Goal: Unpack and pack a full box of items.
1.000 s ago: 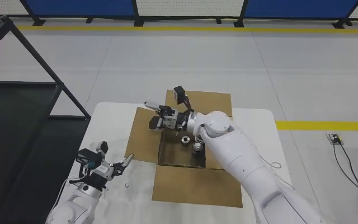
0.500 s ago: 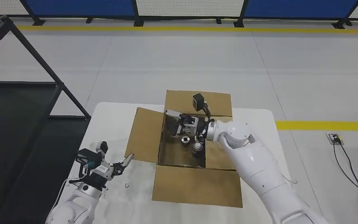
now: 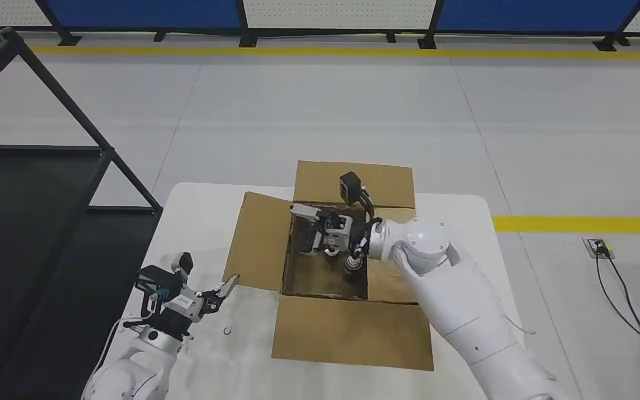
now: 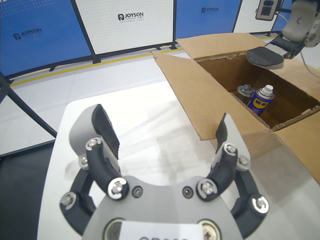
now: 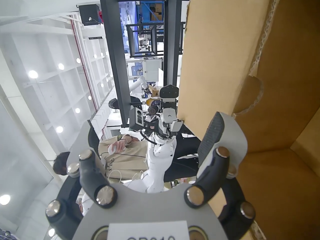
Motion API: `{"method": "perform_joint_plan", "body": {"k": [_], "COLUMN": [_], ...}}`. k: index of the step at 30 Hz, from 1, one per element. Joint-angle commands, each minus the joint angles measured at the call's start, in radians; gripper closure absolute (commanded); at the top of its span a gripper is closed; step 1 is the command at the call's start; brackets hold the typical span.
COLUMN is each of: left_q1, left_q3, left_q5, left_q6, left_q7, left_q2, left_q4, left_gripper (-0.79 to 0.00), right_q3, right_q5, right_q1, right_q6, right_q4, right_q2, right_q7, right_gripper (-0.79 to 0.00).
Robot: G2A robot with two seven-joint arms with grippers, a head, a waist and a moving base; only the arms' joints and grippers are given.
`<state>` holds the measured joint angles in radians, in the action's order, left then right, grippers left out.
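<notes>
An open cardboard box (image 3: 350, 335) with its flaps spread out stands on the white table (image 3: 200, 215). Inside it stand a blue spray can (image 4: 261, 100) (image 3: 352, 263) and a round metal item (image 4: 245, 90) (image 3: 328, 247). My right gripper (image 3: 303, 222) (image 5: 152, 126) hovers over the left part of the box's opening, open and holding nothing. One of its fingers (image 4: 265, 58) hangs above the box's far rim. The box's inner wall (image 5: 275, 76) is close before it. My left gripper (image 4: 162, 118) (image 3: 228, 288) is open and empty, low over the table left of the box.
A small ring-like piece (image 3: 228, 330) lies on the table near my left gripper. The table's left edge (image 3: 165, 225) borders a black frame (image 3: 60, 110). One fingertip of my left gripper reaches over the near corner of the box's left flap (image 3: 258, 240).
My right gripper has moved from above the left flap to above the box's opening. The left arm has kept still.
</notes>
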<state>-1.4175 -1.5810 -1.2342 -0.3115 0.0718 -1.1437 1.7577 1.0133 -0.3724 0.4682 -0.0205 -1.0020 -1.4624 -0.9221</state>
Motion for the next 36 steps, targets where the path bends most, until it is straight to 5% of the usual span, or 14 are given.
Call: {"method": "perform_joint_plan", "body": {"k": [1, 16, 22, 36], "left_q1": [0.0, 0.0, 0.0, 0.0], "left_q3": [0.0, 0.0, 0.0, 0.0], "left_q5": [0.0, 0.0, 0.0, 0.0], "left_q6": [0.0, 0.0, 0.0, 0.0], "left_q7": [0.0, 0.0, 0.0, 0.0], "left_q2": [0.0, 0.0, 0.0, 0.0], "left_q4": [0.0, 0.0, 0.0, 0.0], "left_gripper": [-0.785, -0.785, -0.785, -0.785], "right_q3": [-0.025, -0.256, -0.245, -0.265], "right_q5": [-0.025, -0.055, -0.097, -0.029], "right_q1": [-0.014, -0.203, -0.234, -0.273], "right_q6": [-0.004, -0.024, 0.053, 0.039], "right_q4": [0.017, 0.333, 0.41, 0.484], "right_q2": [-0.014, -0.159, -0.181, -0.215], "right_q7": [0.037, 0.158, 0.106, 0.119], "right_gripper": [-0.785, -0.785, -0.785, -0.785]}}
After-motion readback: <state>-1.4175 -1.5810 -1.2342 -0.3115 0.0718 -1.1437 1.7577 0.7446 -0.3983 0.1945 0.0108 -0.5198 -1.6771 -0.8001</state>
